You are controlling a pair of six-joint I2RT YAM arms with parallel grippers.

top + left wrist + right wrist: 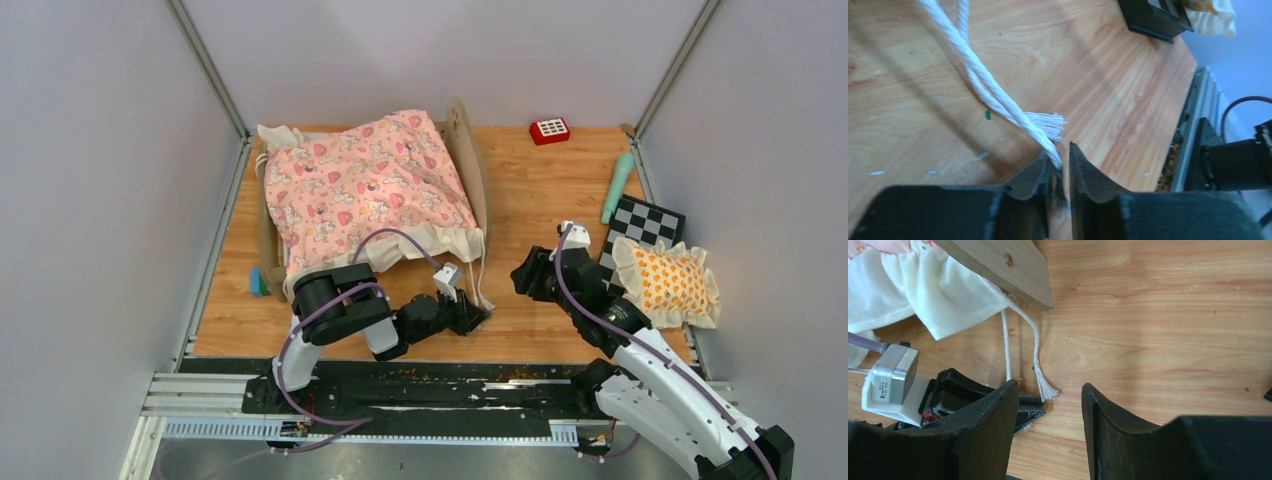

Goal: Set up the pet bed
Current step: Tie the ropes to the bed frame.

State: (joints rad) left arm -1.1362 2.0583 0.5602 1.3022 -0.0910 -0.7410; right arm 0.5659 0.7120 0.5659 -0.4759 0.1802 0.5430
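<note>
While my left gripper (1062, 150) sits open a crack around the white twisted cord (998, 100), the light-wood pet bed (470, 160) with pink quilt (360, 185) lies upper left, nearest it; my right gripper (1050, 386) is half open, empty.

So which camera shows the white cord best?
Left wrist view: the cord fills it, twist and frayed end clear, running between the left fingers. Right wrist shows two strands by the bed; top view, thin lines.

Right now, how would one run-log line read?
left gripper slightly open, cord between | right gripper open, empty | quilt on pet bed
</note>
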